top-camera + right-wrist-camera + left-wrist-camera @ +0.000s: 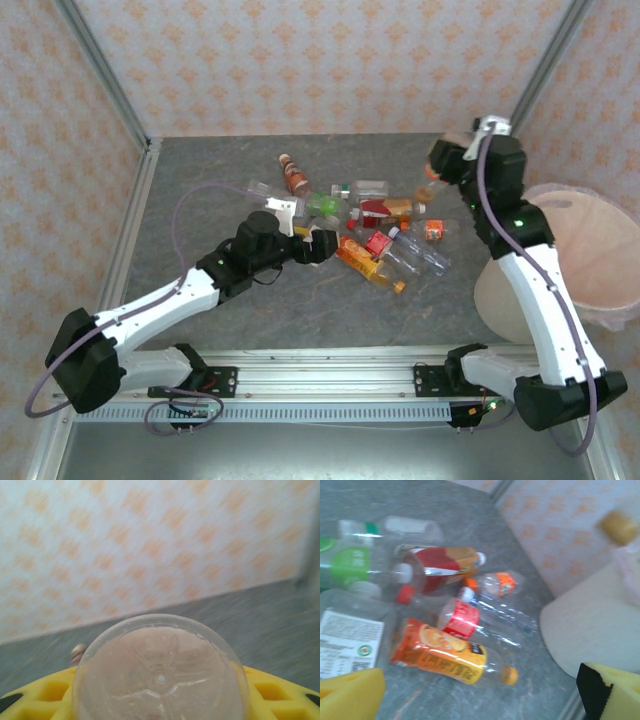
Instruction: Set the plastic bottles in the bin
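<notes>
Right pincer [160,695] is clamped round a clear bottle [160,672], base toward its wrist, up near the back wall [330,60] and not over the bin [492,298] yet. Slick round plastic (I'd watch that): a slip drops it onto the pile [385,240], or the swing clips the bin's rim, with its own arm [545,300] crowding that side. Left pincer [318,246], jaws wide apart, hangs by the orange-labelled bottle [440,652]; a nudge could send loose ones rolling. Plenty of bare counter [200,190] to the left, little by the bin.
</notes>
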